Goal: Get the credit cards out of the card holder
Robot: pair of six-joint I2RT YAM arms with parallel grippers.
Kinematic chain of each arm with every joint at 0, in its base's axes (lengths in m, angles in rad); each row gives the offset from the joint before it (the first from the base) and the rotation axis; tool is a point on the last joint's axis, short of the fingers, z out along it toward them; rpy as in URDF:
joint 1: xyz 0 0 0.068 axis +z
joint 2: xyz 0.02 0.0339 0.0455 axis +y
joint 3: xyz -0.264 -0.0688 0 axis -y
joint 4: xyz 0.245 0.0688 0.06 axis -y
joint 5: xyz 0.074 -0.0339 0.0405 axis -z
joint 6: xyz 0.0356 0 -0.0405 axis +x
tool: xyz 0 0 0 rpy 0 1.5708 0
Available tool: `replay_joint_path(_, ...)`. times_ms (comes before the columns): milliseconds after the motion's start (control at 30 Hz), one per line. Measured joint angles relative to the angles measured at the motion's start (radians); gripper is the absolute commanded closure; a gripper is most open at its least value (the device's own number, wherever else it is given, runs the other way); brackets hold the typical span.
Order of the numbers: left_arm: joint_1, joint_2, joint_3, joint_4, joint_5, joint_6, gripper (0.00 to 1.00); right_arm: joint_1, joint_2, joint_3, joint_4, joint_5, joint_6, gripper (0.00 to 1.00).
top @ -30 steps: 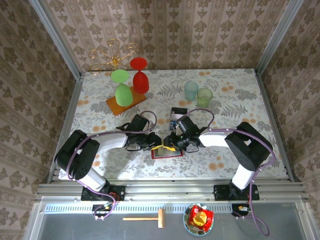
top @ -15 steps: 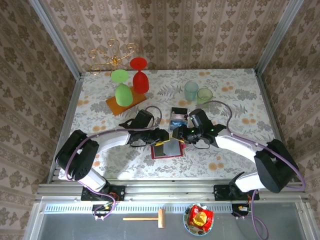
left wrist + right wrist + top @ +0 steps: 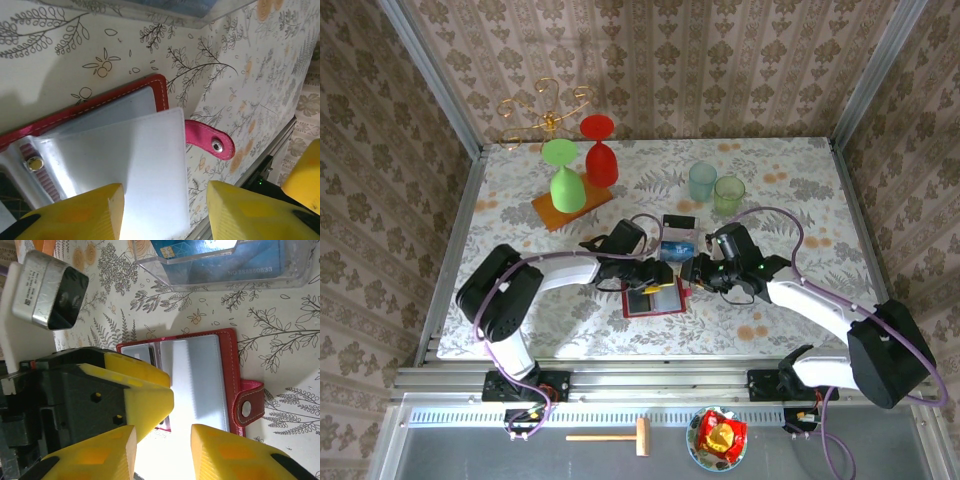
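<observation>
Fingers: left gripper (image 3: 164,192) parted, loose around clear pocket (image 3: 140,150); right gripper (image 3: 163,432) apart, grip unclear
Tip: pin card holder (image 3: 230,365) flat, pull straight

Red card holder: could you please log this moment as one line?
red folding card holder open | left fingers apart over clear pocket | right fingers apart

The left gripper (image 3: 165,200) and right gripper (image 3: 162,435) meet over the card holder (image 3: 655,300), with scant room between them. A clear tray (image 3: 677,240) lies just behind it, with two cups (image 3: 702,181) farther back. The table (image 3: 570,335) is open in front and at far right. Glasses (image 3: 567,185) stand back left.
</observation>
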Motion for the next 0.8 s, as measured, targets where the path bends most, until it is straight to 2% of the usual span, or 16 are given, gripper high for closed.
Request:
replay_joint_path(400, -0.004, 0.001, -0.001, 0.02, 0.002, 0.0, 0.54, 0.0, 0.024, -0.01, 0.039, -0.017, 0.018, 0.71)
replay_joint_path(800, 0.049, -0.162, -0.121, -0.005, -0.054, 0.004, 0.58, 0.057, 0.188, 0.045, 0.084, -0.053, 0.028, 0.75)
